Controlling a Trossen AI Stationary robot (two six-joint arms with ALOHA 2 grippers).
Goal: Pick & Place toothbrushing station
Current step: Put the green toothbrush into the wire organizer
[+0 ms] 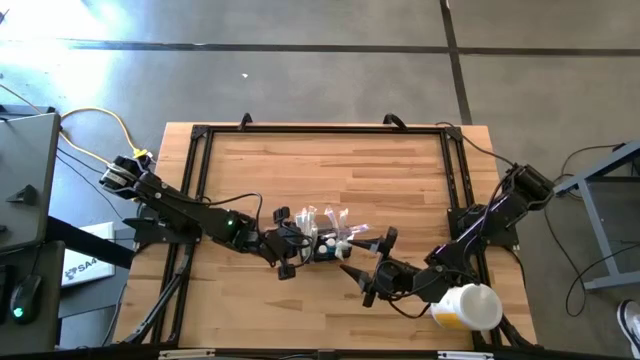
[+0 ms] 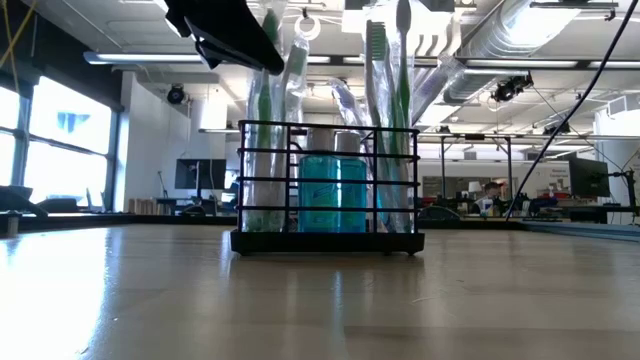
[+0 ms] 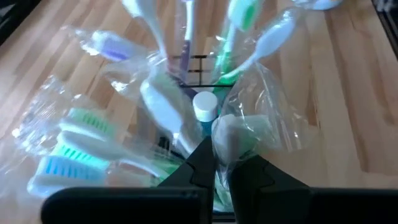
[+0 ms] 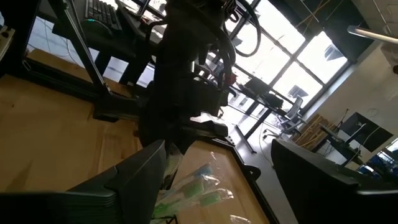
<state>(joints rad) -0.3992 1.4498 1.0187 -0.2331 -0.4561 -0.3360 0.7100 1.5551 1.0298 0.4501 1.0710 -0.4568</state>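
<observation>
The toothbrushing station (image 2: 328, 190), a small black wire caddy, stands upright on its base on the wooden table (image 1: 400, 170). It holds two teal bottles (image 2: 338, 195) and several toothbrushes in clear wrap (image 3: 155, 106). It also shows in the high view (image 1: 322, 240). My left gripper (image 1: 288, 246) is over the caddy's left end, shut among the brush tops (image 2: 262, 50). My right gripper (image 1: 370, 256) is open and empty just right of the caddy, its fingers (image 4: 134, 171) wide apart and facing it. My left gripper comes slanting down from the table's left, its fingers (image 3: 205, 165) closed on the clear wrap of a toothbrush (image 3: 231, 134) standing in the caddy's left end. The fingers hide what lies between them. The caddy's base stays on the table.
A white-and-yellow cup (image 1: 466, 306) lies near the table's front right corner, beside the right arm. A black frame (image 1: 200, 150) runs around the tabletop. Bare wood lies beyond the caddy, toward the far edge.
</observation>
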